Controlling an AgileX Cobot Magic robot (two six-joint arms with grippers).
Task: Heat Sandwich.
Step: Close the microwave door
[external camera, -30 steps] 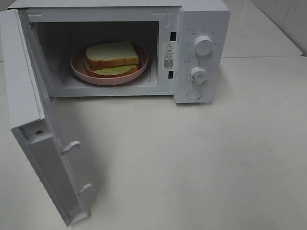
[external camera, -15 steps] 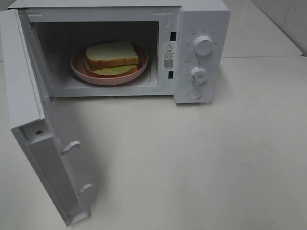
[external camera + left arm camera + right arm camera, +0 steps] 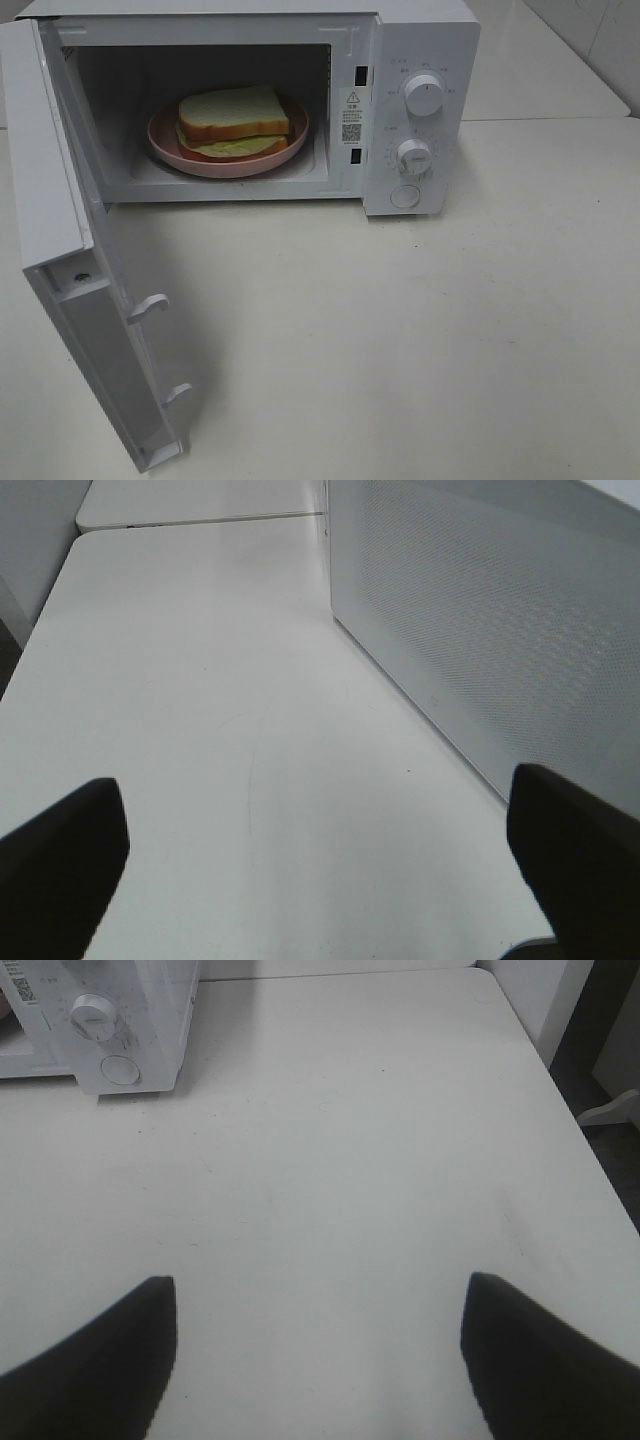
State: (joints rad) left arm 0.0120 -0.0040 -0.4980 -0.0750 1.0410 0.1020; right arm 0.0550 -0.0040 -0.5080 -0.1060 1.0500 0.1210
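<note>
The sandwich (image 3: 233, 116), white bread with brown crust and a pale green filling, lies on a round pink plate (image 3: 165, 135) inside the open white microwave (image 3: 420, 40). The microwave door (image 3: 70, 250) is swung wide to the left. Neither arm shows in the high view. In the left wrist view my left gripper (image 3: 320, 850) is open over bare table beside the door's perforated outer face (image 3: 490, 620). In the right wrist view my right gripper (image 3: 318, 1350) is open over bare table, with the microwave's control panel (image 3: 110, 1030) far off.
Two knobs (image 3: 423, 95) and a round button (image 3: 405, 196) sit on the microwave's right panel. The white table (image 3: 420, 330) stretches in front and to the right. Its right edge (image 3: 570, 1110) shows in the right wrist view.
</note>
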